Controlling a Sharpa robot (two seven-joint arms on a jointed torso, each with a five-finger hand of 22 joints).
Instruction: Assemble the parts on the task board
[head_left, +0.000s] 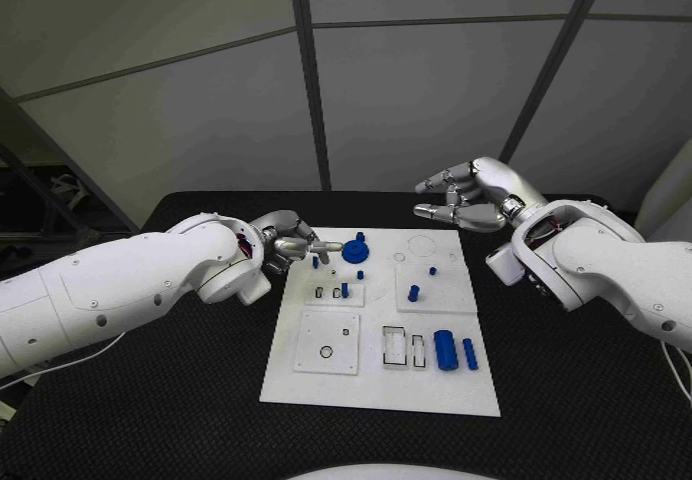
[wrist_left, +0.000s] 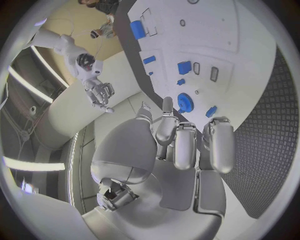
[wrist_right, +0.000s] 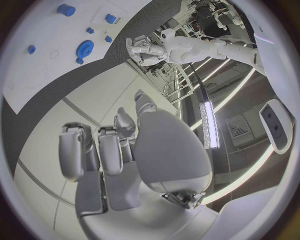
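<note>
The white task board (head_left: 329, 385) lies in the middle of the black table. A blue gear (head_left: 355, 251) sits near its far edge, with small blue pegs (head_left: 414, 293) standing around it and two blue cylinders (head_left: 446, 350) lying at the near right. My left hand (head_left: 289, 245) hovers at the board's far left corner, fingers curled in with nothing between them, one fingertip close to the gear (wrist_left: 183, 102). My right hand (head_left: 469, 195) hangs beyond the board's far right corner, empty, with thumb and fingers apart. In the right wrist view the gear (wrist_right: 84, 50) lies far from the right hand (wrist_right: 112, 150).
Rectangular slots (head_left: 394, 345) and a raised square plate (head_left: 329, 342) with a round hole take up the board's near half. Black table (head_left: 144, 420) surrounds the board on all sides. A grey panelled wall (head_left: 404, 90) stands behind the table.
</note>
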